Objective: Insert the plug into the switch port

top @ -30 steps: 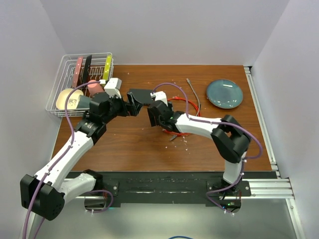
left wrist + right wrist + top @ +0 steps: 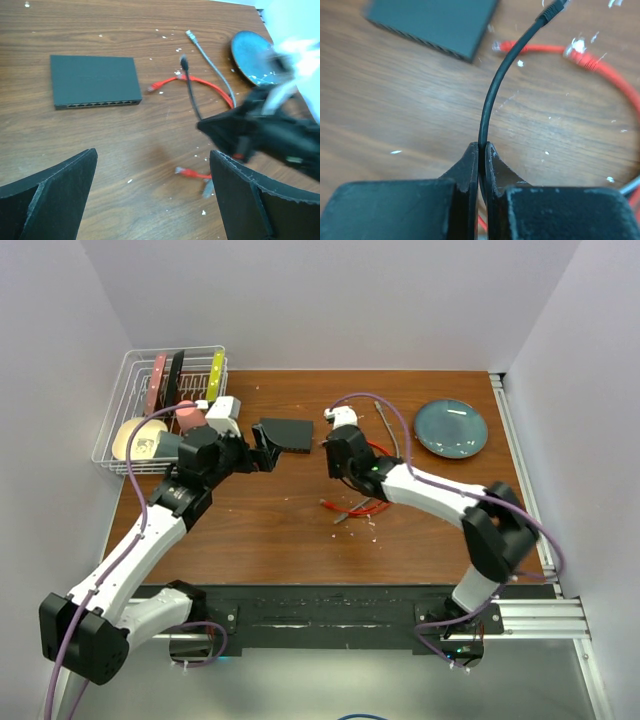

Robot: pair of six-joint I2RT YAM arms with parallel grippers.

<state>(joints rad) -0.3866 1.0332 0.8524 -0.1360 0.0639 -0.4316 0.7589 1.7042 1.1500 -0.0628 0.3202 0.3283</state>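
Black cable [image 2: 488, 100] sits clamped between my right jaws, its plug [image 2: 554, 9] free ahead of them for aiming at the switch [image 2: 437, 20] ahead-left, while my left jaws stand apart, empty.

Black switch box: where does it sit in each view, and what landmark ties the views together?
Top external: black switch box just left of centre.
Left wrist: upper left, port row facing the camera.
Right wrist: top left corner, partly cut off.
Shared landmark: red cable, to its right in all three.
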